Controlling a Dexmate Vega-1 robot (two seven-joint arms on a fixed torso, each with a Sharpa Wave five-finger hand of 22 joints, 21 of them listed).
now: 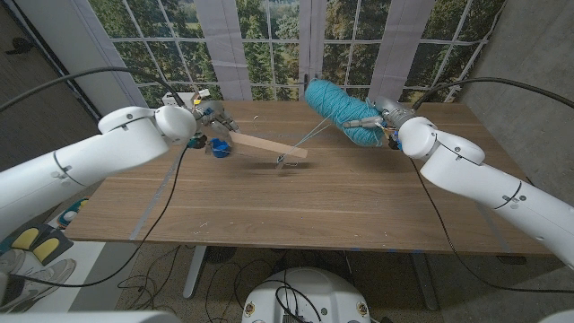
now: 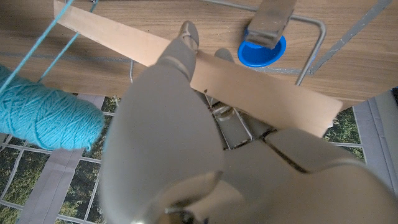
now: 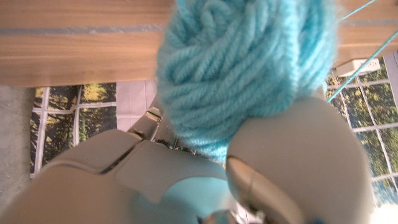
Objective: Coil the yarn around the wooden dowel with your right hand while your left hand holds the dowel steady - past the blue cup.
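Note:
A flat wooden dowel (image 1: 267, 145) slants over the table, and my left hand (image 1: 213, 119) grips its left end. In the left wrist view the dowel (image 2: 261, 84) crosses my left hand (image 2: 180, 124), with the blue cup (image 2: 262, 53) just past it. My right hand (image 1: 381, 119) holds a big skein of turquoise yarn (image 1: 339, 108) above the table's far right. Two thin yarn strands (image 1: 309, 139) run from the skein down to the dowel's right end. In the right wrist view the yarn (image 3: 249, 68) sits in my right hand (image 3: 292, 162). The blue cup (image 1: 220, 147) stands under the dowel's held end.
The wooden table (image 1: 296, 206) stretches toward me from the dowel. A metal wire frame (image 2: 314, 43) lies by the blue cup. Windows with trees stand behind the table. Cables hang off the left edge.

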